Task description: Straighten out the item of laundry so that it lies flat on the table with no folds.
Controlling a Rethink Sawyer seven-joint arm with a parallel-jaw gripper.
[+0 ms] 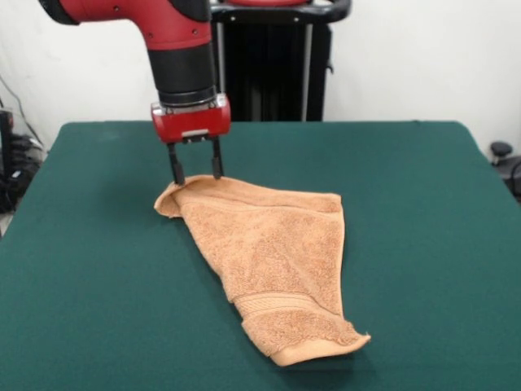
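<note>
The item of laundry [273, 257] is an orange-tan terry towel lying on the green table [423, 212]. It has a roughly triangular outline, with a woven band near its hemmed near end. Its far left corner is bunched and slightly raised, and one long side looks folded over. My gripper [196, 176] comes down from above right at that far left corner. The two dark fingers [176, 168] stand apart, open, with their tips at the towel's far edge. I cannot tell whether the tips touch the cloth.
A black pedestal [273, 65] stands behind the table's far edge. Cables and dark gear [12, 163] lie off the table's left side, and a small dark object [501, 151] sits beyond the right edge.
</note>
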